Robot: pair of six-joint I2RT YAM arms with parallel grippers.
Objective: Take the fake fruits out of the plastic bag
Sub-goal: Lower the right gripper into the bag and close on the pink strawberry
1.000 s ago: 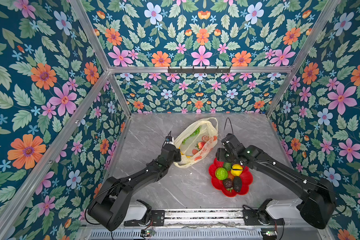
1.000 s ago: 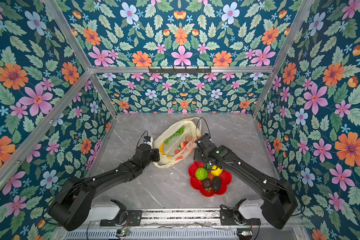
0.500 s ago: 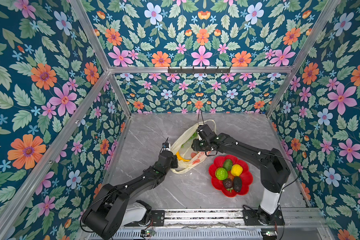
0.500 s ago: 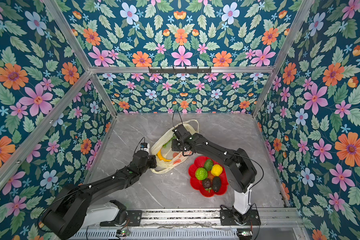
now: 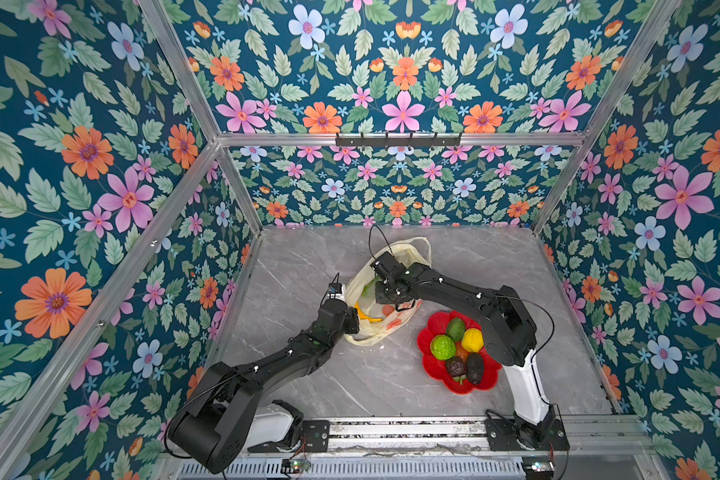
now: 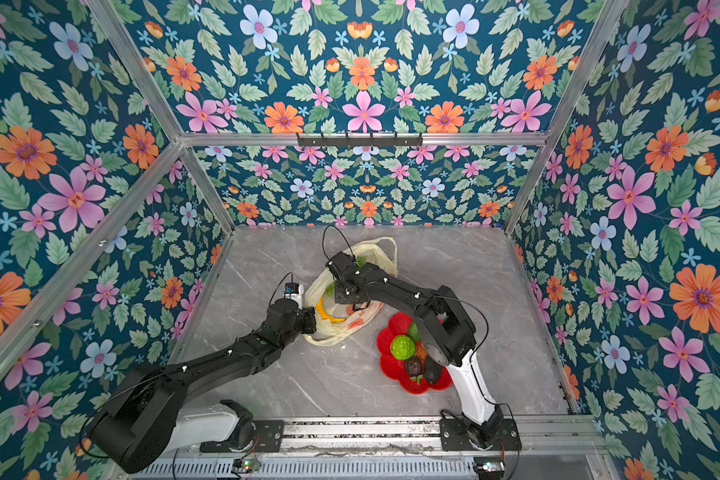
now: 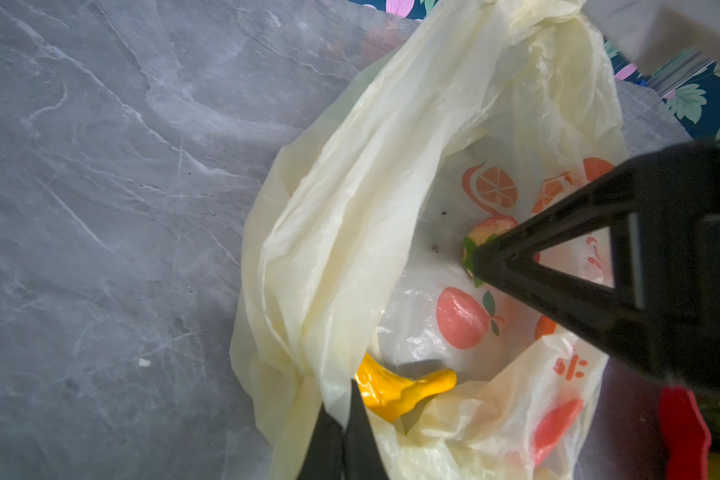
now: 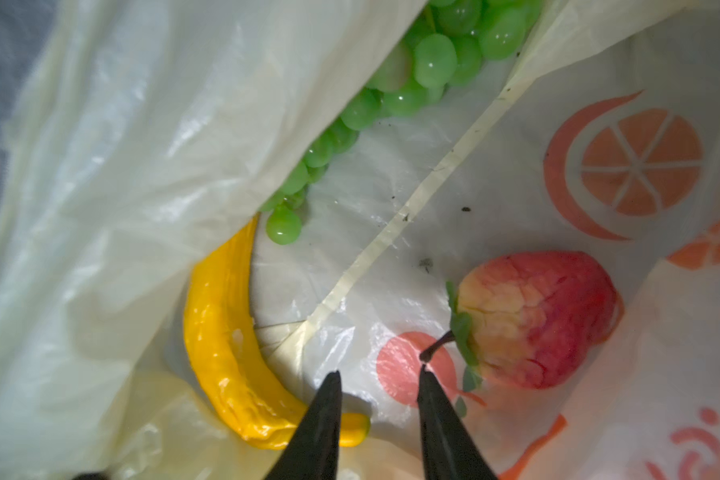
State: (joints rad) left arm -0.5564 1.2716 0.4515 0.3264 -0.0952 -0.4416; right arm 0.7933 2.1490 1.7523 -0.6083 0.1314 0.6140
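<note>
Jaws left: clamped on plastic bag [image 7: 350, 208] rim | jaws right: apart beside red fruit [image 8: 537, 320]

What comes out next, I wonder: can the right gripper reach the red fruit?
Probably yes: the right gripper is inside the plastic bag, jaws apart, and the red fruit lies uncovered just beside it.

The thin cream-yellow plastic bag [image 5: 391, 322] lies left of the red flower-shaped plate [image 5: 429, 365]. In the bag, a green grape bunch [image 8: 429, 62] sits just beside a yellow plastic banana [image 8: 221, 345]; a bumpy lime-green ball [image 5: 442, 347] rests on the plate.
</note>
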